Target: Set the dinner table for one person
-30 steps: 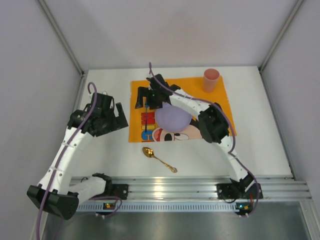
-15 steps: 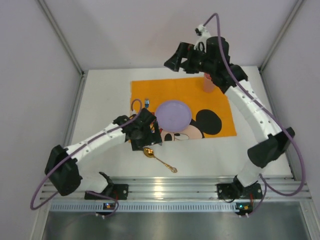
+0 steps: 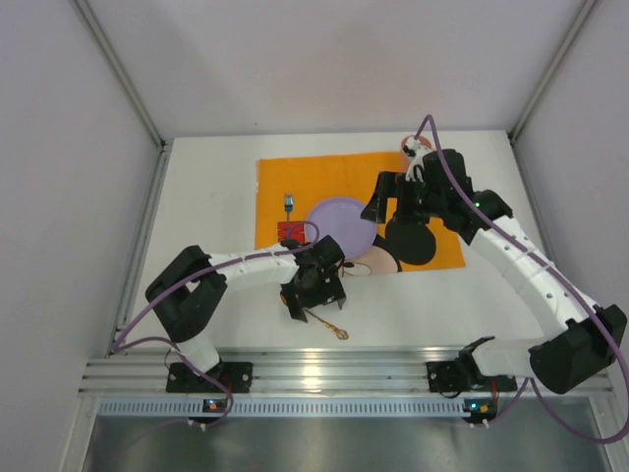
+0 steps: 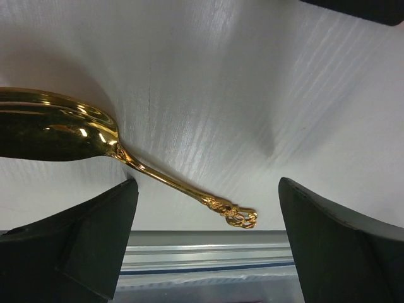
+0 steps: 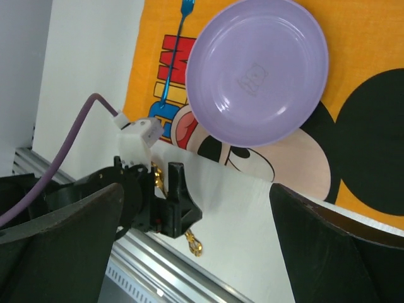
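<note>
Top view: the white dinner table [image 3: 206, 197] fills a booth, with grey walls [image 3: 79, 197] close along its left, right and far sides and a ribbed aluminium rail [image 3: 324, 369] on the near edge. An orange placemat [image 3: 324, 172] lies in the far middle. It carries a purple plate [image 3: 339, 221], and a blue fork [image 3: 288, 204] lies just left of the plate. Bare table shows left and right of the mat, and a narrower strip runs between mat and rail. In that strip lies a gold spoon [image 3: 327, 324]. The left gripper [image 3: 314, 303] is low over it and covers the spoon's bowl. The right gripper [image 3: 388, 202] hangs above the plate's right edge.

Left wrist view: this close-up alone shows the grip. The gold spoon [image 4: 95, 136] lies flat on the dinner table [image 4: 252, 82], and its handle runs down to the right between the fingers [image 4: 76, 252]. The fingers are spread wide and clasp nothing. The left gripper [image 4: 207, 208] sits close to the aluminium rail [image 4: 202, 268].

Right wrist view: the right gripper [image 5: 196, 208] is high up, its fingers [image 5: 341, 252] spread wide and holding nothing. Below it are the whole purple plate [image 5: 259, 76], the blue fork [image 5: 173, 57] and the orange placemat [image 5: 353, 50]. The left gripper [image 5: 165, 208] is also in view, with the handle tip of the gold spoon [image 5: 194, 243] beside the aluminium rail [image 5: 145, 278]. Bare dinner table [image 5: 82, 69] shows to the left.
</note>
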